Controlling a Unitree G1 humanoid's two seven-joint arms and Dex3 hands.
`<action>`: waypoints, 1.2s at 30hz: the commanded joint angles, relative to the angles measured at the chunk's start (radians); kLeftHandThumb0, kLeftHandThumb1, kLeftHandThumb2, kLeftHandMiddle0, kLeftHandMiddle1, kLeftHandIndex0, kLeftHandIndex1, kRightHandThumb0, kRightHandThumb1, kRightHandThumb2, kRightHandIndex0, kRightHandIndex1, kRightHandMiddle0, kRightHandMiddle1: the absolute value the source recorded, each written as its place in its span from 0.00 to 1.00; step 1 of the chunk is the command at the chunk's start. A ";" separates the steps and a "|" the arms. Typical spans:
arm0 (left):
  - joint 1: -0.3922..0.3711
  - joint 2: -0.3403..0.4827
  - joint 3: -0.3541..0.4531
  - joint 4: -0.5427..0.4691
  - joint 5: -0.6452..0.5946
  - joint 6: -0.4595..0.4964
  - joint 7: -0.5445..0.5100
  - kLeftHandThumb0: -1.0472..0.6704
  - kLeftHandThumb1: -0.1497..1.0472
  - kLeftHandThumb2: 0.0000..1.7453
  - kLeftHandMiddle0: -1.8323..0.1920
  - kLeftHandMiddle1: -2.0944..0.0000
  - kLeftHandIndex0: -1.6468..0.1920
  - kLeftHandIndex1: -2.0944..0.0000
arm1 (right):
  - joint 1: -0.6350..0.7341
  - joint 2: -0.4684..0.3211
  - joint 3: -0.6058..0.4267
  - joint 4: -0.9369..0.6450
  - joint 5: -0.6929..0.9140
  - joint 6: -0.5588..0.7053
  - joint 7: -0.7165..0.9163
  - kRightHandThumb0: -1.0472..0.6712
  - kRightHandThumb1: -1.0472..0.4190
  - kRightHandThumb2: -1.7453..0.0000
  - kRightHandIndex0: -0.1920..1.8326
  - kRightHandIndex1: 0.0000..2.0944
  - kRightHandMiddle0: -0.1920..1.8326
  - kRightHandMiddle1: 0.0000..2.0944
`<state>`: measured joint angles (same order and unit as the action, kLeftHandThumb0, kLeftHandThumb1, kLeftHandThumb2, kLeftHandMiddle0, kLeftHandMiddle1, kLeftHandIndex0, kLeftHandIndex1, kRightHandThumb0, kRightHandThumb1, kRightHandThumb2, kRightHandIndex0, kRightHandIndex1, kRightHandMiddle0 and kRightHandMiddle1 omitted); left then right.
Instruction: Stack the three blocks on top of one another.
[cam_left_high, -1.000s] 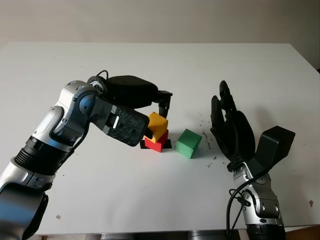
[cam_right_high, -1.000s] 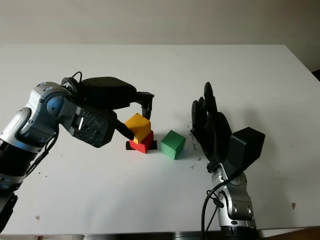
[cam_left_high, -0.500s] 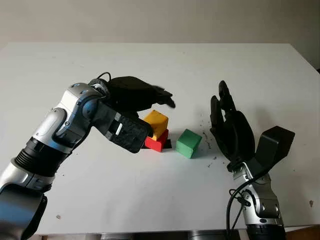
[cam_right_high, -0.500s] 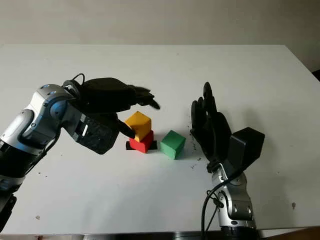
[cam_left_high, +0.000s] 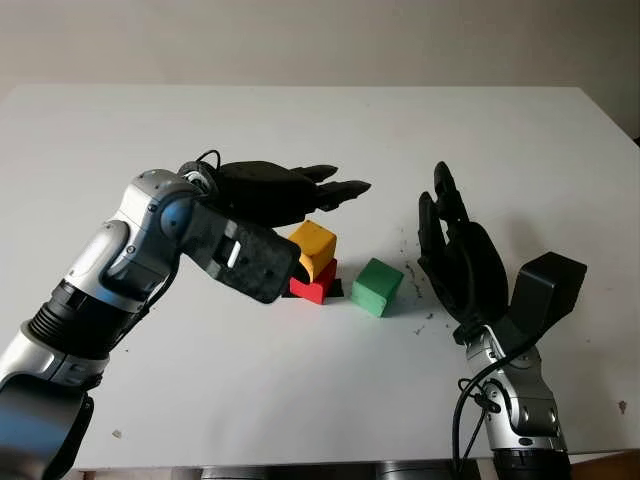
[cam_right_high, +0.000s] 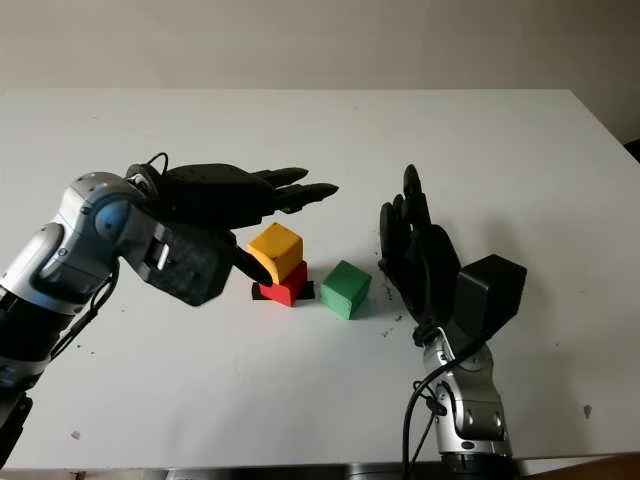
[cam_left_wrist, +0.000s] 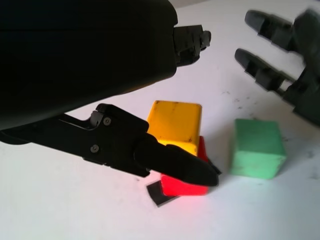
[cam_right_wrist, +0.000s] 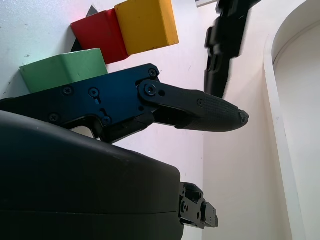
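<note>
The right hand (cam_left_high: 462, 262) is open beside one green block (cam_left_high: 377, 287), which sits alone on the table (cam_left_high: 300, 400). One yellow block (cam_left_high: 314, 248) sits on one red block (cam_left_high: 314, 284); the left hand (cam_left_high: 290, 195), open, hovers just above them.

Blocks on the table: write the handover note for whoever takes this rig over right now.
Left hand: open, above and just behind the two-block stack, holding nothing.
Right hand: open, raised to the right of the green block, idle.
Done: yellow block sits on the red block, slightly askew.
Left: green block stands on the table just right of the stack, apart from it; it goes on top of the yellow.
</note>
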<state>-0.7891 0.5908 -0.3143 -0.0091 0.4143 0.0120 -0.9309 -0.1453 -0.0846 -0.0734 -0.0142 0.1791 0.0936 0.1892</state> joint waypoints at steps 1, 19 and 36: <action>-0.005 0.020 0.068 -0.023 -0.069 0.045 -0.018 0.19 0.93 0.03 1.00 1.00 1.00 1.00 | 0.004 -0.010 0.000 -0.018 -0.001 0.005 0.003 0.20 0.00 0.64 0.00 0.00 0.00 0.00; 0.408 -0.042 0.444 -0.039 -0.266 -0.005 0.530 0.11 1.00 0.35 1.00 1.00 1.00 1.00 | -0.216 -0.391 -0.016 -0.040 -0.148 -0.007 0.215 0.21 0.09 0.98 0.03 0.02 0.10 0.06; 0.677 -0.283 0.516 -0.011 -0.451 -0.093 0.760 0.14 1.00 0.38 1.00 0.99 1.00 1.00 | -0.533 -0.740 0.178 0.059 -0.493 -0.428 0.500 0.19 0.22 0.97 0.16 0.05 0.34 0.06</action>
<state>-0.1180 0.3139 0.1966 -0.0210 -0.0297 -0.0665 -0.1758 -0.6421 -0.7982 0.0914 0.0409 -0.3011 -0.3100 0.6806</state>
